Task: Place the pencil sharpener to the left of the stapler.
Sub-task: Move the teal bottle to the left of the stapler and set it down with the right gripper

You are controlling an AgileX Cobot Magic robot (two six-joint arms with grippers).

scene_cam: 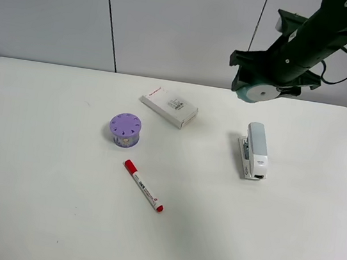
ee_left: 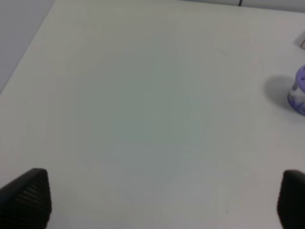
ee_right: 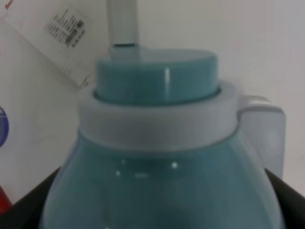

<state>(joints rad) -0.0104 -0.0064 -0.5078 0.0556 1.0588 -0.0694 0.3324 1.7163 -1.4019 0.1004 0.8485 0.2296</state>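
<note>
One teal pencil sharpener hangs in the air, clamped in the right gripper, beyond the one stapler. One purple cylinder, one white box and one red marker lie on the surface. The left gripper is wide open and empty.

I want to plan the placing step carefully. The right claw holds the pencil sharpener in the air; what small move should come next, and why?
Probably carry the pencil sharpener leftward and then down. The right claw holds it aloft, not yet left of the stapler, and the table left of the stapler is bare.
</note>
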